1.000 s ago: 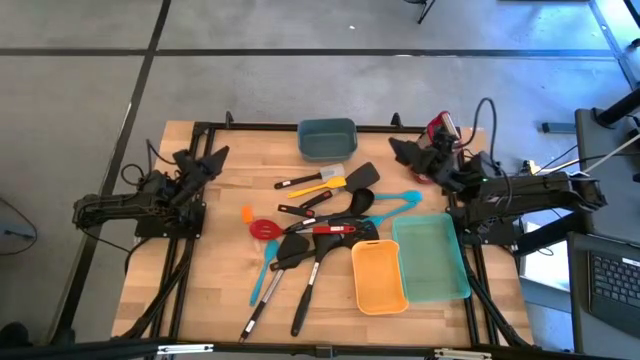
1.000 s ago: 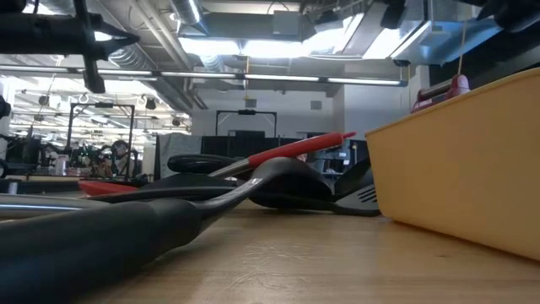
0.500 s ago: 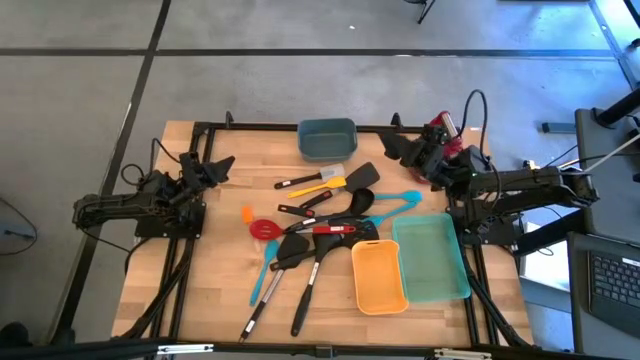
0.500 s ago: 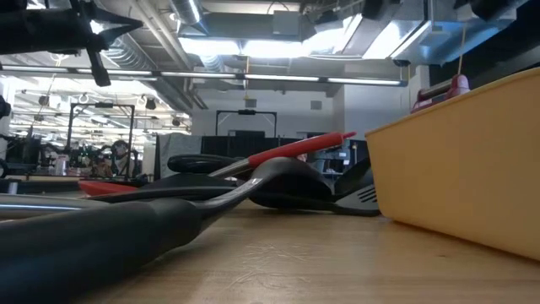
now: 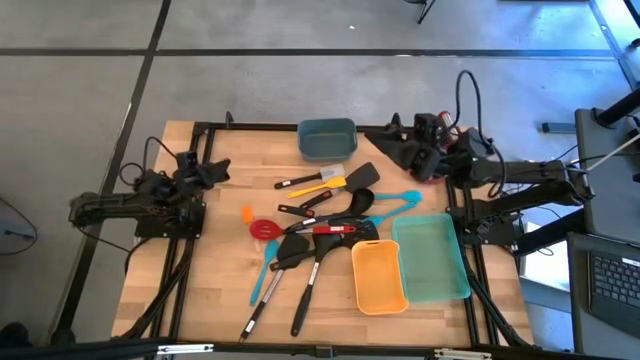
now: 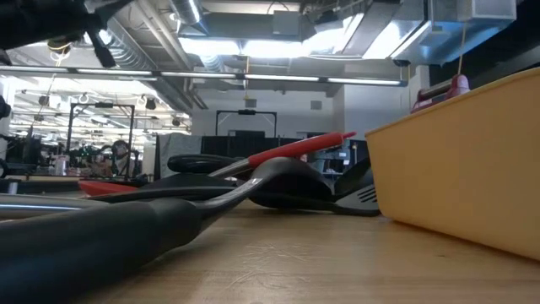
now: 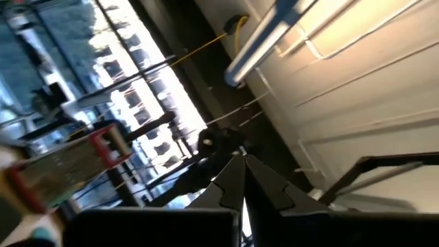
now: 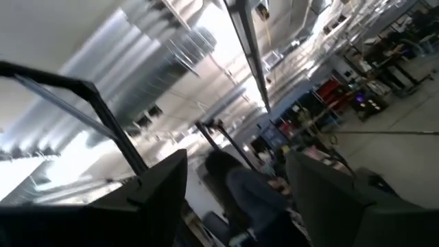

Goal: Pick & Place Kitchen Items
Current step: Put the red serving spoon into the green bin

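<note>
The left gripper [image 5: 216, 168] is raised near the left edge of the bench [image 5: 200, 290], its fingers together and holding nothing. The kitchen items [image 5: 318, 222] lie in a loose heap at the middle of the bench. The right gripper [image 5: 393, 150] is above the far right corner, its fingers apart and holding nothing.

My table [image 5: 215, 270] is pale, smooth wood; the orange bin [image 5: 378, 276] looks like matt plastic, and the black handle [image 6: 93, 241] seems rubbery.
</note>
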